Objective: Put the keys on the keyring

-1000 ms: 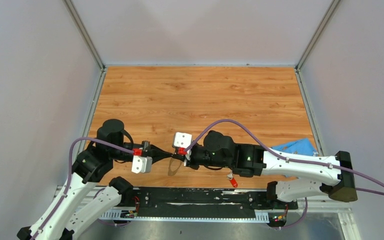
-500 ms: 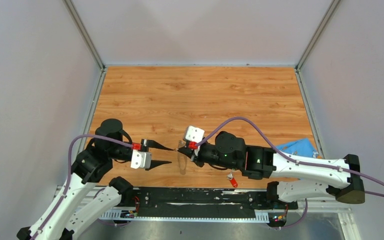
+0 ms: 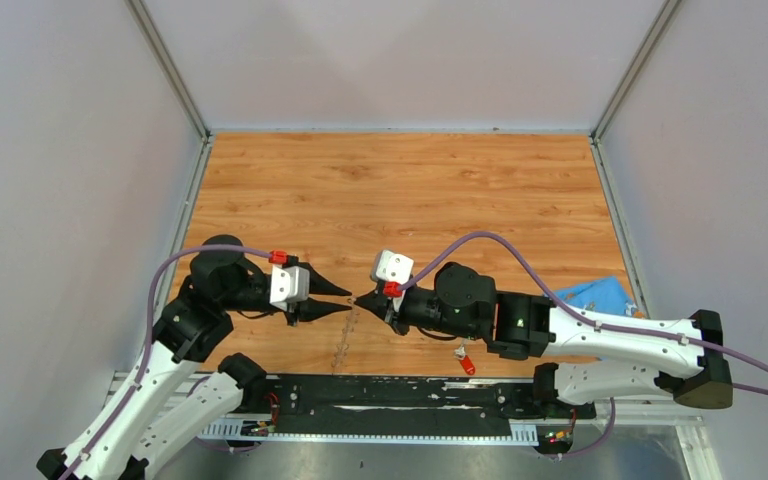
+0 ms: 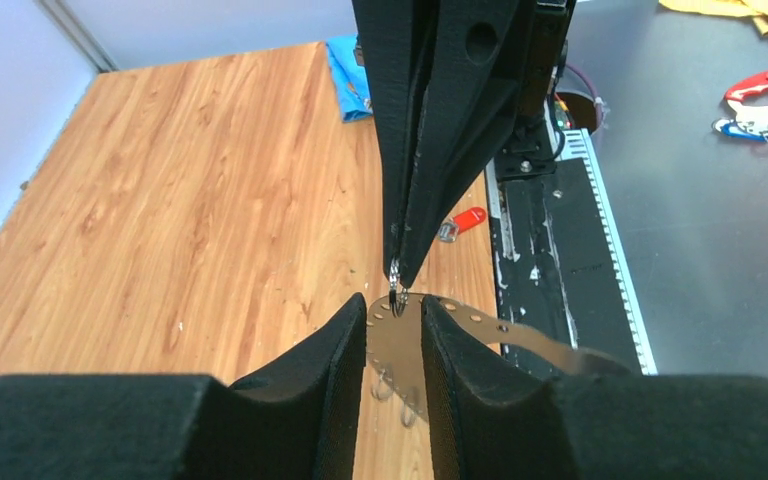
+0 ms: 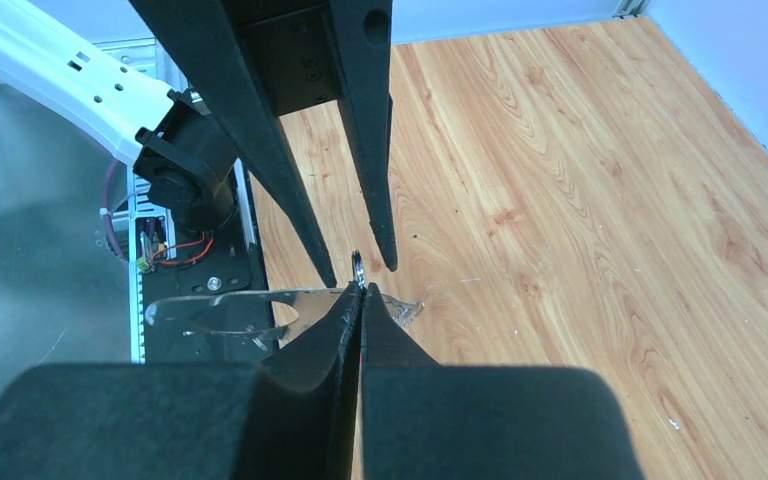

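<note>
While the right gripper pinches the large thin clear plastic keyring at the table's 6 o'clock and the left gripper straddles it open-jawed, an off-centre closure could twist it free, stranding the red-headed metal key at its 4 o'clock.

red key half under right arm, keyring partly behind left tool

Senior: Illumination?
Inspector: Bright, even, from overhead; soft shadows beneath the arms at the bench's near edge.
Senior: Focus?
Inspector: Top view sharp. Wrist views: left pincer and right pincer loom blurred, black; keyring glints, washed pale; wood grain beyond crisp.
</note>
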Available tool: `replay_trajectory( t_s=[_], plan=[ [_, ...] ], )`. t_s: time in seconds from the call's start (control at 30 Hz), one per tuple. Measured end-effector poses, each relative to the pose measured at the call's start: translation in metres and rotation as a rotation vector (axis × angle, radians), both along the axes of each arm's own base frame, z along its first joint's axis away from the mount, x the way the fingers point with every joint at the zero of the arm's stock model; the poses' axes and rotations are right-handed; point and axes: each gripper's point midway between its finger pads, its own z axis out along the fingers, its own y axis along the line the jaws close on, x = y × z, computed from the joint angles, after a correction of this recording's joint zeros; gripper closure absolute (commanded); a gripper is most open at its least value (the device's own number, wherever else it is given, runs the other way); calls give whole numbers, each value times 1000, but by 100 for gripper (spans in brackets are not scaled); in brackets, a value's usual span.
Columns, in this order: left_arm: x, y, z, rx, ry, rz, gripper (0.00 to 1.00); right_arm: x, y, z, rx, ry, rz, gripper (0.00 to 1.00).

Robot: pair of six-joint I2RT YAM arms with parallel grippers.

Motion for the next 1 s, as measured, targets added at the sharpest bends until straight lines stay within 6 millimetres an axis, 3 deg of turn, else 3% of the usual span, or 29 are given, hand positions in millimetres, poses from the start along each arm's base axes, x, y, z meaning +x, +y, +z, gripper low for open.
replay_trajectory(
  t_s=[0.2,0.43,0.6,0.87,0.93,1.0],
  plan=[
    [-1,-1,4,-15,28,0,88,-2,1,0,1,2,14,100],
    [-4,-2,1,-9,37,-18,79,-2,2,2,10,1,15,100],
    [-4,-2,-2,1,54,-25,99,-3,2,3,13,0,17,100],
    [-5,-2,-1,-1,52,-26,100,-5,2,3,13,2,29,100],
    [-6,-1,-1,-1,45,-28,100,-6,3,3,13,2,34,92],
    [-7,0,-2,1,22,-33,100,-6,3,2,13,4,38,77]
  ],
)
